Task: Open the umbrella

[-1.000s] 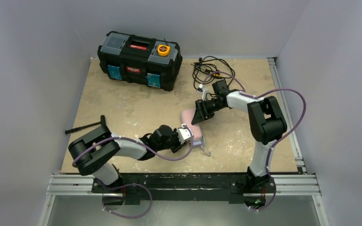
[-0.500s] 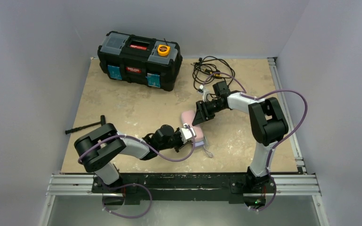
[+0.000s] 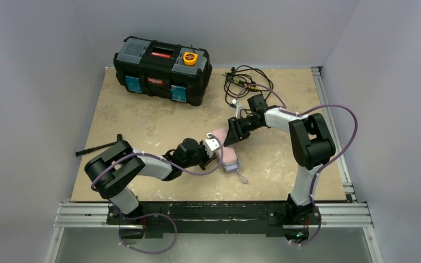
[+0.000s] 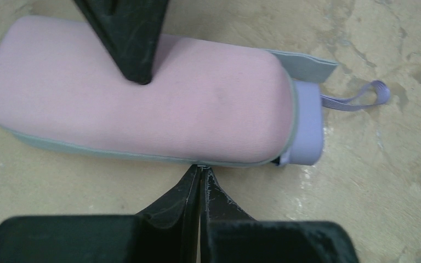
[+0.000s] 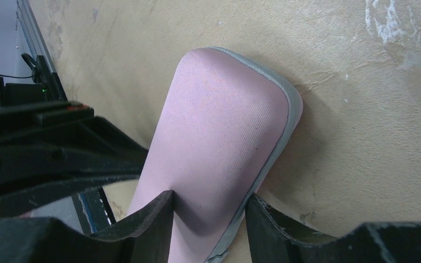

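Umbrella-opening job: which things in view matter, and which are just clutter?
In the job:
- umbrella, packed as a pink capsule
- right claw, closed around its far end
- left claw, shut at the capsule's near seam

Lying about:
- black toolbox, with a yellow tape measure on top
- cable tangle
- black T-handled tool

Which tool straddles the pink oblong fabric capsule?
The right tool, fingers either side of the capsule; the left tool is shut at its seam.
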You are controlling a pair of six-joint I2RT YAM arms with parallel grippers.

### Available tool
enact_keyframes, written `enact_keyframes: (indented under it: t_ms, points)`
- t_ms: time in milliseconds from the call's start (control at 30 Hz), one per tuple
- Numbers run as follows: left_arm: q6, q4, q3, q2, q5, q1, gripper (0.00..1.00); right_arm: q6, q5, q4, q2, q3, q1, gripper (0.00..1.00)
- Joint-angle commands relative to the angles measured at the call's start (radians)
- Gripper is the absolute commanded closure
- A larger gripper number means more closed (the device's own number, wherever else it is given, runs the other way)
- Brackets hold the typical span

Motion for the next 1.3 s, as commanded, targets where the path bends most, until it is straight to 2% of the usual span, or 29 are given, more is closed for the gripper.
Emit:
enact_keyframes:
  t_ms: [0,133,233,400,433,500,533,600,667,700,867,1033,1133,1267]
  points:
    - [-0.058,-0.023,0.048,-0.029,-0.026,0.073,1.00,-0.114,0.173,-0.069,0.049,-0.041,0.012,0.74]
    - [-0.085,-0.066,0.085,-0.015,-0.047,0.131,1.00,-0.161,0.170,-0.090,0.051,-0.033,0.012,0.77]
    - [-0.143,-0.112,0.128,0.009,-0.004,0.193,1.00,-0.202,0.174,-0.113,0.051,-0.007,0.019,0.77]
    - [-0.156,-0.121,0.131,-0.001,0.009,0.200,1.00,-0.273,0.201,-0.143,0.041,0.074,0.031,0.73]
    - [-0.158,-0.122,0.129,-0.003,0.021,0.201,1.00,-0.287,0.214,-0.153,0.043,0.095,0.032,0.69]
    - [-0.158,-0.119,0.122,-0.005,0.057,0.202,1.00,-0.318,0.246,-0.174,0.049,0.148,0.033,0.42]
    - [-0.171,-0.124,0.124,-0.005,0.067,0.202,1.00,-0.327,0.262,-0.185,0.052,0.184,0.034,0.33]
    - [-0.204,-0.137,0.132,-0.001,0.092,0.202,1.00,-0.317,0.283,-0.189,0.042,0.246,0.033,0.22]
    - [-0.252,-0.140,0.136,0.007,0.109,0.201,1.00,-0.307,0.308,-0.185,0.006,0.279,0.033,0.06]
    - [-0.263,-0.144,0.140,0.010,0.121,0.201,1.00,-0.300,0.315,-0.179,-0.022,0.276,0.033,0.02]
    - [-0.302,-0.134,0.142,0.016,0.142,0.197,1.00,-0.264,0.398,-0.136,-0.219,0.144,0.068,0.01]
    - [-0.332,-0.133,0.150,0.027,0.158,0.197,1.00,-0.240,0.517,-0.067,-0.392,-0.043,0.216,0.01]
    - [-0.346,-0.139,0.158,0.036,0.158,0.198,1.00,-0.252,0.587,-0.018,-0.412,-0.107,0.292,0.01]
    - [-0.362,-0.148,0.162,0.041,0.154,0.199,1.00,-0.285,0.666,0.041,-0.375,-0.139,0.334,0.03]
